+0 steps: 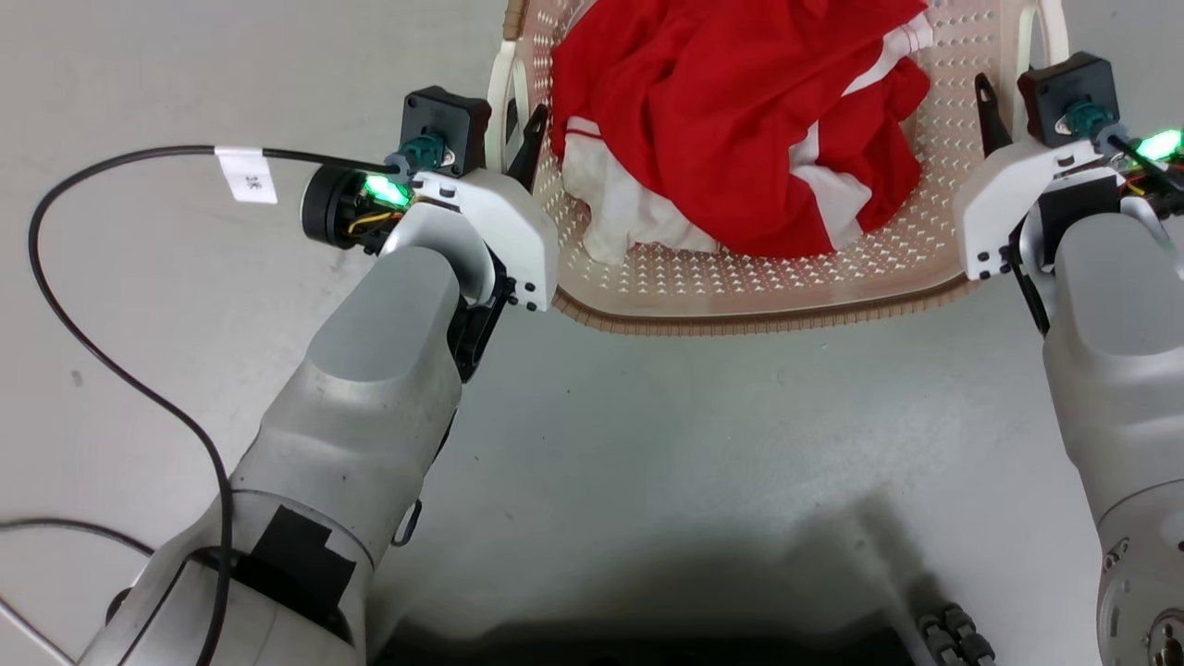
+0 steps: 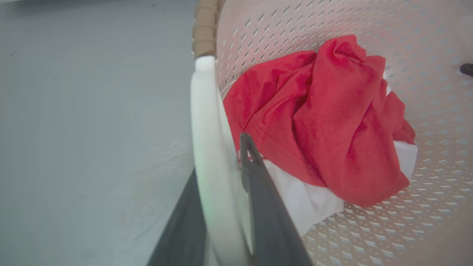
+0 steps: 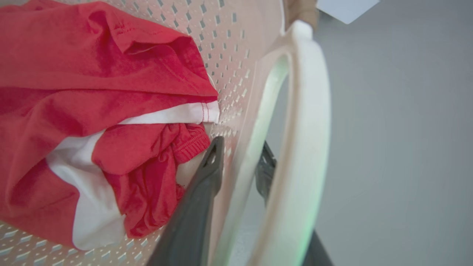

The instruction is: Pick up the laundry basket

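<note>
Left gripper jaws clamped the laundry basket by its handle; right gripper jaws straddled the handle on the opposite side, and I couldn't tell whether they gripped it.

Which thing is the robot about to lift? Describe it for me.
On the grey floor, just ahead, stands the laundry basket. It is cream perforated plastic with a brown woven-look rim and white loop handles, and red-and-white clothing lies heaped inside.

You have a crumpled red garment with white panels, red folds heaped over the white, and smooth grey floor all around.
</note>
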